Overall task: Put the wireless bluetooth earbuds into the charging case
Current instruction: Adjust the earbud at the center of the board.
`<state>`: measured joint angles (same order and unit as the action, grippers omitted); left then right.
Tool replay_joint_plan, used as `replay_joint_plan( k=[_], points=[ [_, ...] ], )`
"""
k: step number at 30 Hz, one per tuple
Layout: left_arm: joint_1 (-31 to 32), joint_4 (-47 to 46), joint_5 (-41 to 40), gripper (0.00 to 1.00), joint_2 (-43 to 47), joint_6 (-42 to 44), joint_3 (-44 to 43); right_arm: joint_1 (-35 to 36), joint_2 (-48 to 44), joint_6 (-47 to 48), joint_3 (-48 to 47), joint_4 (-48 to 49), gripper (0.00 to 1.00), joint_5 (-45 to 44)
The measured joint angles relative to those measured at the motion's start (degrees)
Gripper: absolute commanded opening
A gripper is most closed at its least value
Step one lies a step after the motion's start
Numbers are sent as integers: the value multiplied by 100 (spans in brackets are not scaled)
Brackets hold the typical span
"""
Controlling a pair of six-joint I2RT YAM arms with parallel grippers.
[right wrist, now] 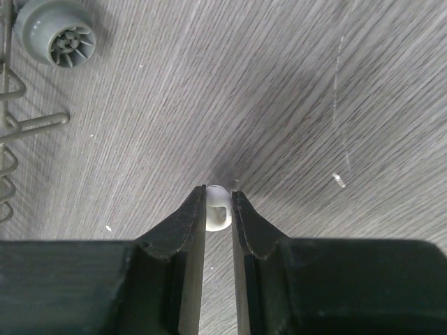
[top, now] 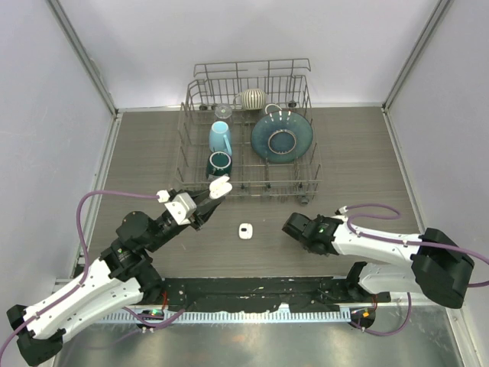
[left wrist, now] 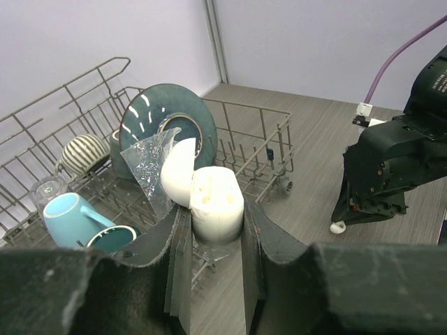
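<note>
Clamping: L grip (left wrist: 216, 213) on case (left wrist: 217, 195), lid open | R grip (right wrist: 218, 204) on earbud (right wrist: 218, 213) | rack (top: 267, 187) behind | spare case (top: 245, 230) between

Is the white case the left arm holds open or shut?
Open. The case has its lid tipped back, and the holes inside show.

Right pincer (right wrist: 219, 200) pinching white earbud (right wrist: 218, 213), grey rack wheel (right wrist: 64, 36) upper left

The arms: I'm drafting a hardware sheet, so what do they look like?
The left arm and right arm match: white shells, black joints, a purple cable looping along each. The left claw and right claw have black wedge-shaped fingers.
</note>
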<state>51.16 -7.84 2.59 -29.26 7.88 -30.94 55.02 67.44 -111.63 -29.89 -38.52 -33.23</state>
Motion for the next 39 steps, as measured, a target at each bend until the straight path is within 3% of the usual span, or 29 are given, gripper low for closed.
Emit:
replay_joint_plan(
  k=[9,14,16,23,29,39],
  points=[
    [0,0,-26,0,4,0,2,0,28,-127,-175,11,58,28],
    [0,0,-63,0,22,0,0,0,-538,221,-175,9,58,-7],
    [0,0,-63,0,22,2,2,0,-824,662,-201,-15,51,-68],
    [0,2,-63,0,26,2,0,0,-1445,4369,-420,610,48,-258],
    [0,0,-63,0,28,4,0,0,-765,6548,-476,796,47,111],
    [0,92,-116,0,245,4,7,0,258,7276,-782,787,45,669]
  ],
)
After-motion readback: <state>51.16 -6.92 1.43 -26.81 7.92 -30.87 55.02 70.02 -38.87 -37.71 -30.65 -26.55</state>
